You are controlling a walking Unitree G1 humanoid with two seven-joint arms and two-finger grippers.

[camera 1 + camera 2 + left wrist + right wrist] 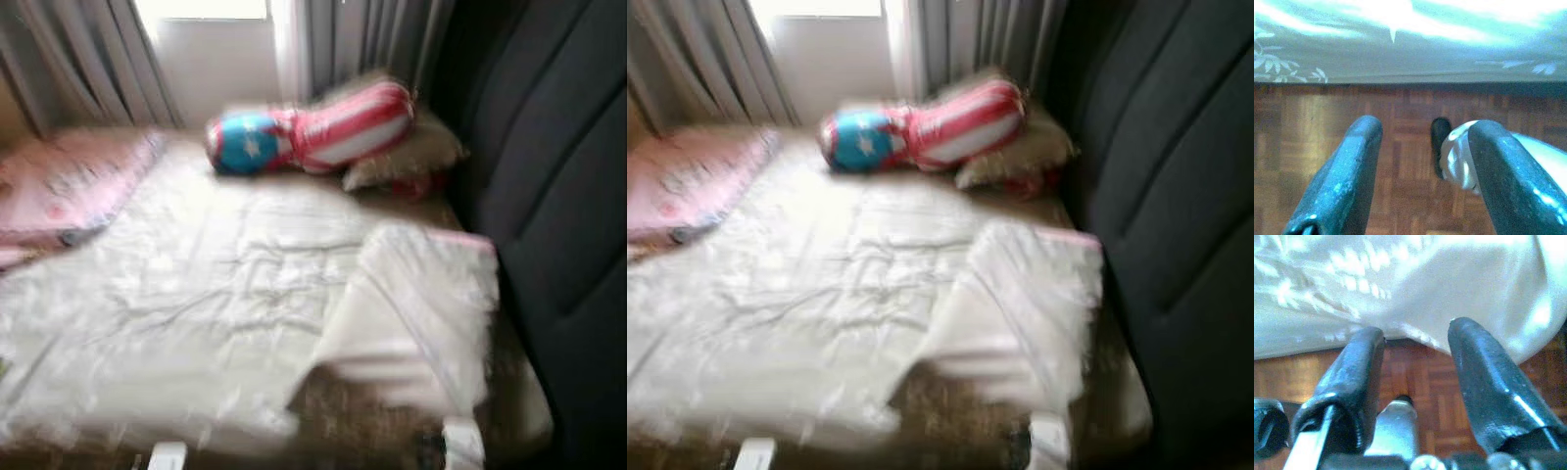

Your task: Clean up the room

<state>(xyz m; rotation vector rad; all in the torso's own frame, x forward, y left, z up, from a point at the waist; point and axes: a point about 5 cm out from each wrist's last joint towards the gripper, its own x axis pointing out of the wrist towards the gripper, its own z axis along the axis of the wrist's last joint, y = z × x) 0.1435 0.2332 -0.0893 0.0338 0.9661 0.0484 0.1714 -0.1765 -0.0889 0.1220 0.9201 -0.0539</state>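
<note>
A bed with a rumpled white sheet lies before me, blurred. A folded white blanket rests on its right side. At the head lie a red, white and blue star cushion, a beige pillow behind it, and a pink blanket at the left. My left gripper is open over the wooden floor beside the bed's edge. My right gripper is open, its fingertips just below the hanging edge of the white bedding, with nothing between them.
A dark padded headboard or wall panel runs along the right side. Grey curtains and a bright window stand behind the bed. Parquet floor lies below the bed's edge, with part of the robot's foot on it.
</note>
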